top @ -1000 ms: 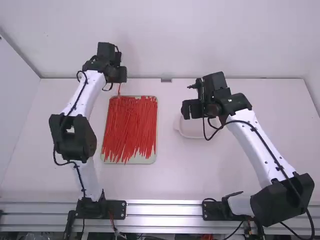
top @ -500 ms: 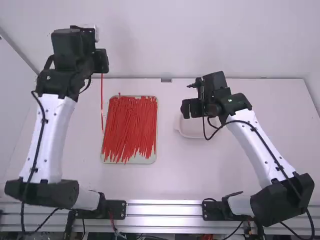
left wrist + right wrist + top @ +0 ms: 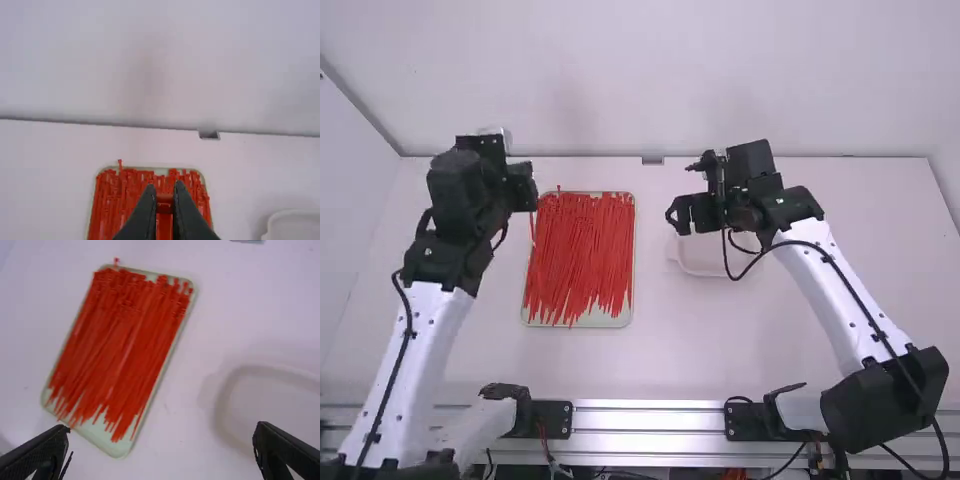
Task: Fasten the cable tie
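A pale tray [image 3: 627, 318] left of the table's middle holds several red cable ties [image 3: 582, 258], also seen as the tie pile [image 3: 120, 345] in the right wrist view. My left gripper [image 3: 523, 196] hangs above the tray's far left corner. Its fingers [image 3: 150, 200] are shut on one red cable tie [image 3: 164, 222] that hangs down from them. My right gripper [image 3: 692, 215] stands open above the far edge of a white dish [image 3: 695, 264], right of the tray. Nothing is between its fingers [image 3: 45, 450].
The white dish [image 3: 270, 400] looks empty. A small grey notch [image 3: 652, 158] sits in the back wall behind the tray. White walls close off the table at the back and left. Bare table lies in front of the tray and to the right.
The left arm lifted a single red tie up off the tray, then swung back over the tray's far left corner. The right gripper shifted slightly left.
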Available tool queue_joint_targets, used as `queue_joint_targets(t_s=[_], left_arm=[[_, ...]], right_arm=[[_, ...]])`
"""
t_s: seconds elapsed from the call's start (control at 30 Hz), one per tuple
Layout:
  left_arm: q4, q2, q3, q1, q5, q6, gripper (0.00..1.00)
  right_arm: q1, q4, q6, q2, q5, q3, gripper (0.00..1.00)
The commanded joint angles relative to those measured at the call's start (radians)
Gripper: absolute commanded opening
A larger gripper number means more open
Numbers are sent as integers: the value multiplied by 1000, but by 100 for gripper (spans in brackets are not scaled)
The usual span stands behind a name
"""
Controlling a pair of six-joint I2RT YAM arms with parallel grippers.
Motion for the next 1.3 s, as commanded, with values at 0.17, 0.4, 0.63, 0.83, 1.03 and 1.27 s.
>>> queue_joint_targets(t_s=[0.17, 0.4, 0.63, 0.83, 1.03, 1.27], left_arm=[[173, -116, -203, -4, 159, -148, 2], [283, -126, -235, -73, 217, -294, 2], [360, -105, -233, -201, 42, -382, 2], [447, -108, -233, -235, -24, -393, 2], [515, -116, -233, -245, -24, -466, 2], [544, -131, -233, -244, -6, -535, 2]], right_arm=[[2, 77, -43, 11, -326, -6, 98], [6, 243, 52, 11, -579, -6, 99], [100, 349, 73, 11, -561, -6, 98], [201, 386, 75, 11, -455, -6, 100], [261, 421, 92, 11, -438, -6, 88], [300, 422, 93, 11, -396, -6, 76]])
